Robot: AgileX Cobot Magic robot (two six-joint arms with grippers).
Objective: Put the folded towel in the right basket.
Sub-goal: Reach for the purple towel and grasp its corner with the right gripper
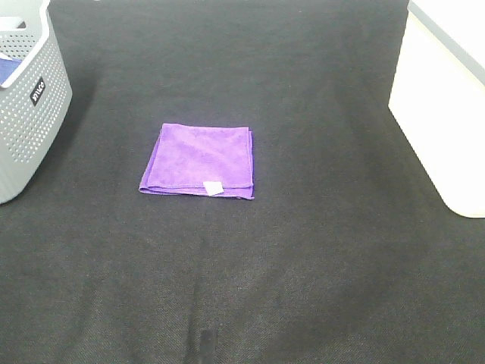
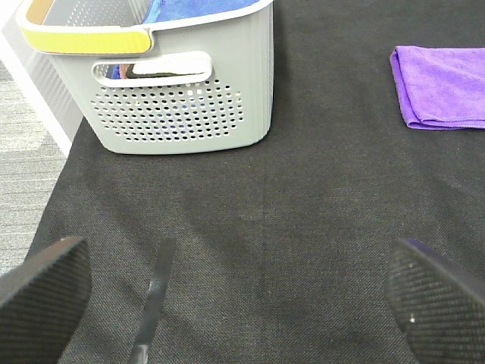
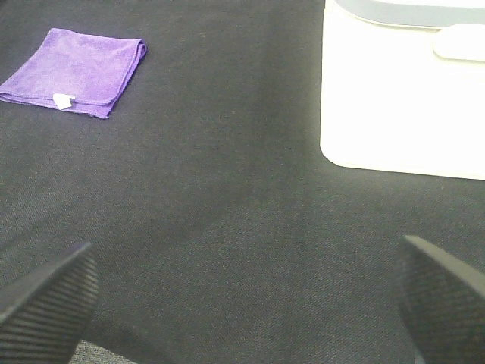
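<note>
Over at the desk's far left corner sits 1 grey perforated basket (image 1: 34, 136), a small black label (image 1: 38, 92) on its wall and a blue cloth (image 2: 197, 7) tucked inside. A black mat (image 1: 318, 273) covers the desk.

A small black label (image 1: 38, 92) is showing on the wall of the grey basket (image 1: 30, 133), white letters running across it, too small to read. The white tag (image 1: 214, 186) on the purple towel (image 1: 198, 155) is showing no legible print.
</note>
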